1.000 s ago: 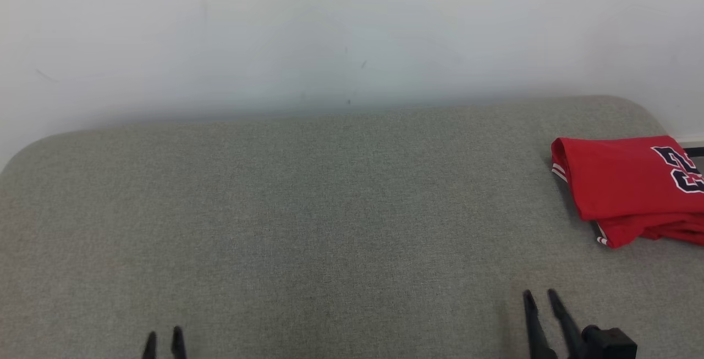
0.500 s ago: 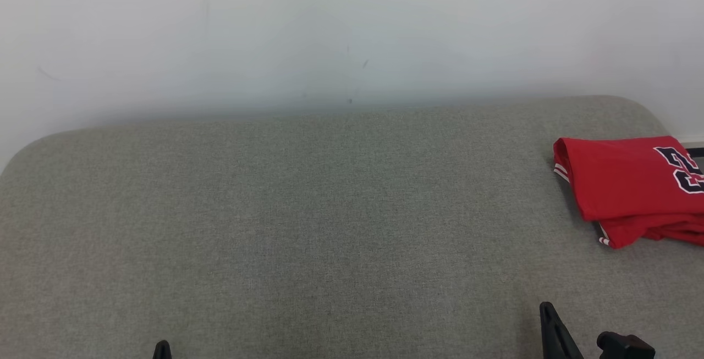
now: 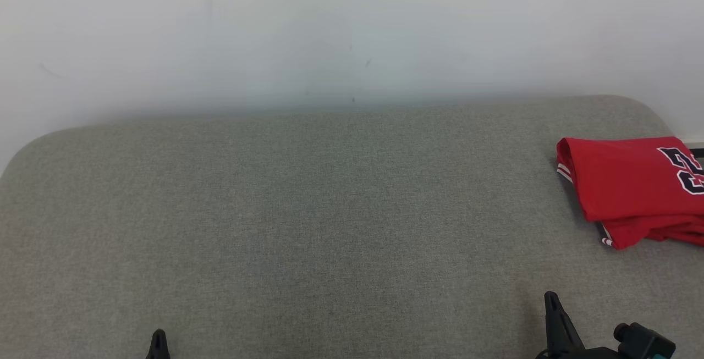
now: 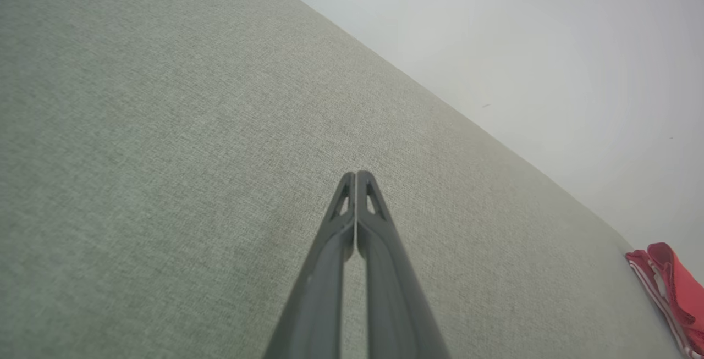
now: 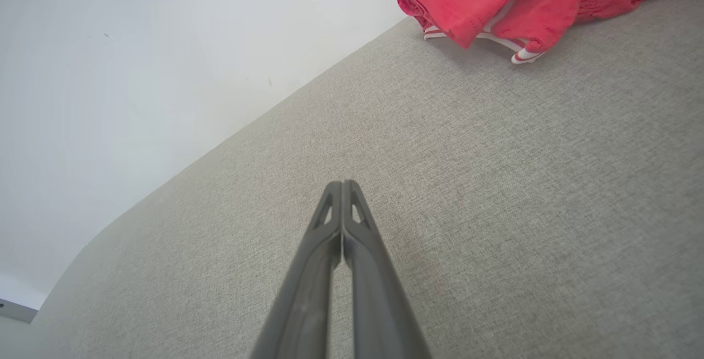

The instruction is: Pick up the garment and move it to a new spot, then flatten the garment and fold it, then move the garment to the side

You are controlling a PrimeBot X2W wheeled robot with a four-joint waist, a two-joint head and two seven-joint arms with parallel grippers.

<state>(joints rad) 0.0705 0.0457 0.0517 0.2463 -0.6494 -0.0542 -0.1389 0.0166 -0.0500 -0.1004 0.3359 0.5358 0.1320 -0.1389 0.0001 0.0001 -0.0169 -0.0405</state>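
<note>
Grey fabric-covered tabletop [image 3: 330, 210] with rounded far corners, set against a plain pale wall [image 3: 330, 29]. The garment [image 3: 621, 188], red with white-striped trim and dark numerals outlined in white, lies folded on the tabletop at the robot's far right, close to the right-hand rounded corner; the head view's right edge cuts off part of it. Its upper layer is smooth and roughly rectangular, while the lower layers spread out untidily along the near edge, where a striped hem peeps out. The left gripper [image 4: 356, 175] hangs over bare fabric at the near left of the tabletop, its two long dark fingers pressed together from tip downward, with nothing between them. The right gripper [image 5: 342, 184] hangs over bare fabric at the near right, its fingers likewise closed tip to tip and empty. Both grippers point away from the robot toward the wall. Neither touches the garment: the right gripper is the nearer of the two, with a stretch of open fabric between it and the garment's striped hem, and the left gripper is well apart from it, across the width of the tabletop.
</note>
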